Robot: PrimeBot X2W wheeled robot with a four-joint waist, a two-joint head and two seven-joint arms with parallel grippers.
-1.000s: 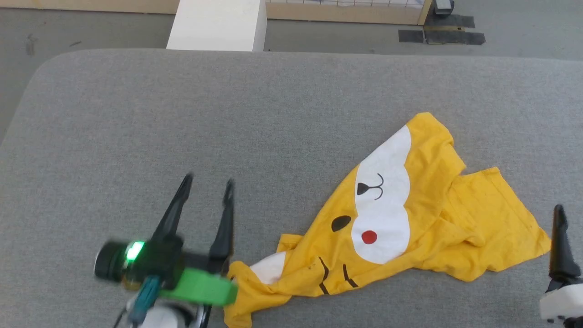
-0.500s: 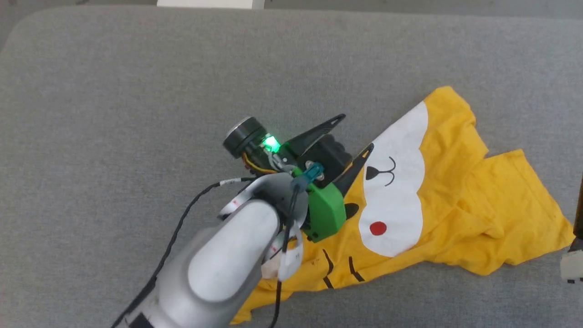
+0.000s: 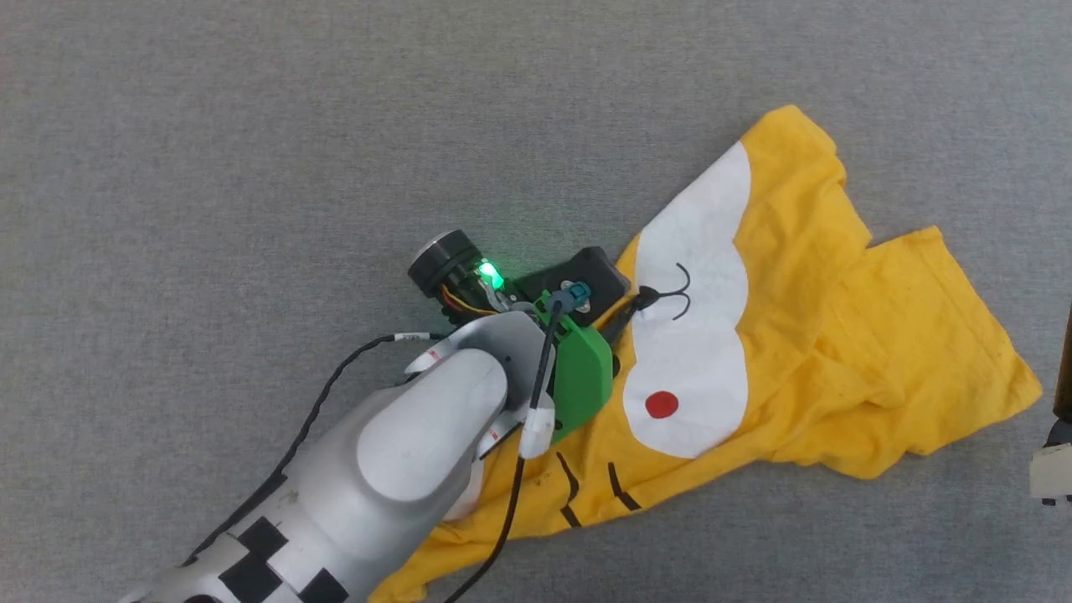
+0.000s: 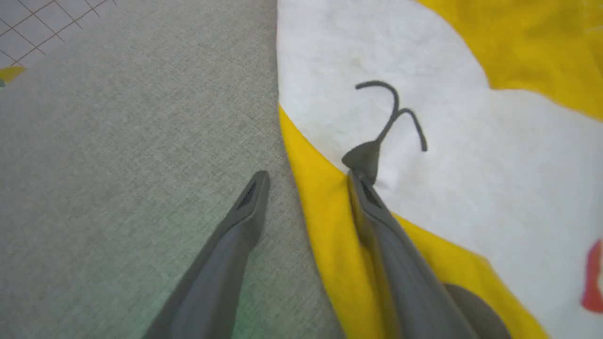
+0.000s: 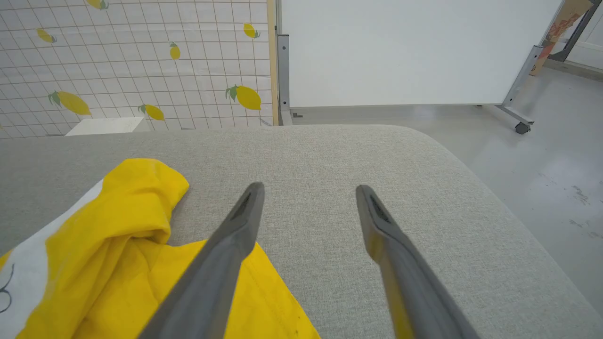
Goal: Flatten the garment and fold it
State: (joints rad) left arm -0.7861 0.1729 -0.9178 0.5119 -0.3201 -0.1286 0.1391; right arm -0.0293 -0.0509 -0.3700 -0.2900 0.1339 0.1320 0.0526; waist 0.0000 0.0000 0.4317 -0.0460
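Observation:
The garment (image 3: pixel 804 335), a mustard-yellow T-shirt with a white face patch, a red dot and black stripes, lies crumpled on the grey table (image 3: pixel 251 167). My left gripper (image 3: pixel 624 285) slants shallowly down at the shirt's left edge, its pale forearm reaching in from the lower left. In the left wrist view the left gripper (image 4: pixel 308 179) stands open astride that edge: one fingertip (image 4: pixel 258 182) is over bare table, the other fingertip (image 4: pixel 359 178) is on the cloth (image 4: pixel 471 155) at the black nose print. My right gripper (image 5: pixel 310 192) is open over bare table, just right of the garment (image 5: pixel 118 235).
The padded table (image 5: pixel 377 155) ends in a rounded corner ahead of the right gripper, with grey floor (image 5: pixel 541 155) beyond. A white panel (image 5: pixel 400 52) and a lemon-print tiled wall (image 5: pixel 118 61) stand behind. The right gripper's dark finger (image 3: pixel 1064 368) shows at the head view's right edge.
The head camera has tilted down, shifting the whole picture. My left arm swung from the lower left up to the shirt's left edge and dropped its fingers onto it. The shirt lies as before.

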